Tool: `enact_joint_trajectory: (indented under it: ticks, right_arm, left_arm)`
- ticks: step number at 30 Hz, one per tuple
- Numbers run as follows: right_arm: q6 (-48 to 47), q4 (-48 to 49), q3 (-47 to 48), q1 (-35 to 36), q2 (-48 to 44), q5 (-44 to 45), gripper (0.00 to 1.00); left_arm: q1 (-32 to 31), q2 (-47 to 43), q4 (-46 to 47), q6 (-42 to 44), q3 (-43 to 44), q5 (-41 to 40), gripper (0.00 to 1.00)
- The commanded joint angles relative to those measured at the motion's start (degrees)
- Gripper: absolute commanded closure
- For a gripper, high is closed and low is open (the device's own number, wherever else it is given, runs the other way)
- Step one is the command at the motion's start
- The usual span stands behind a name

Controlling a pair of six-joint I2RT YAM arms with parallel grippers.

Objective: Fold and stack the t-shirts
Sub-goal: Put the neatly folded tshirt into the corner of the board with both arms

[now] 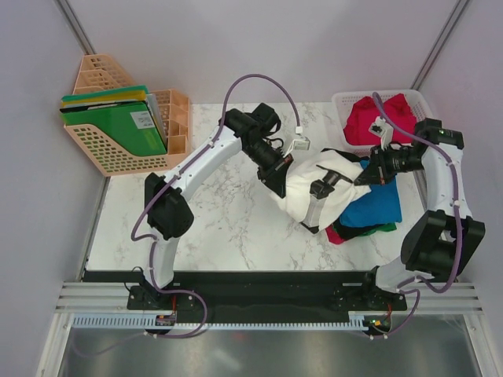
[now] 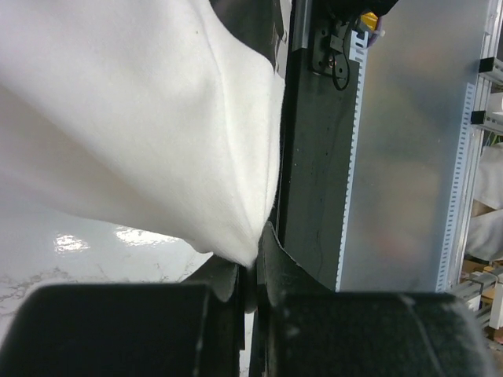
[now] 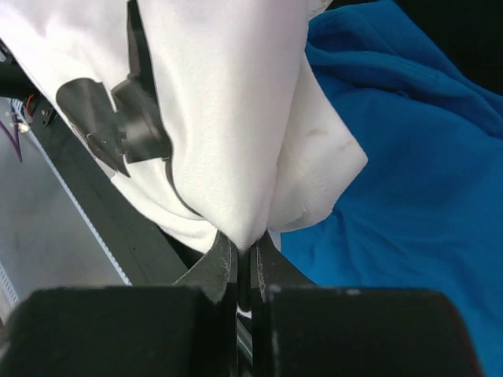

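The white t-shirt [image 1: 300,192] hangs bunched between the two arms over the right half of the marble table [image 1: 212,228]. Below it, near the right edge, lies a heap of other shirts with the blue t-shirt [image 1: 376,206] on top. The left gripper [image 2: 250,276] is pinched tight on a fold of the white cloth, and the right gripper [image 3: 250,263] is clamped the same way on a gathered edge. The shirt looks light, soft and limp. It will likely sag and crease wherever unsupported, so it is best taken at hems or shoulder corners and drawn taut between two grips. Only the top view shows the red t-shirt [image 1: 377,118] in the mesh basket [image 1: 342,100] at the far right corner. The right wrist view shows up close a black print [image 3: 110,129] and a stitched hem beside the pinch, while the left wrist view shows mostly plain cloth, with part of the print at its top edge.
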Motion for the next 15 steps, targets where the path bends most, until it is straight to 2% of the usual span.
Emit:
enact_joint_trajectory:
  ticks: [1,8,15]
  right_arm:
    - [-2.8,-6.2,-0.2,-1.4,-3.6,-3.2,1.0]
    - [-1.4,-6.2,2.7,-1.8,-5.0,-2.9,1.0]
    - [-0.8,-6.2,4.9,-3.9,-3.3,-3.4,1.0]
  left_arm:
    - [0.1,-4.0,-1.4,0.7,2.5,1.4,0.98]
    - [0.1,-6.2,-0.1,1.3,4.2,2.7,0.98]
    - [0.0,-2.2,2.1,0.0,6.2,4.5,0.98]
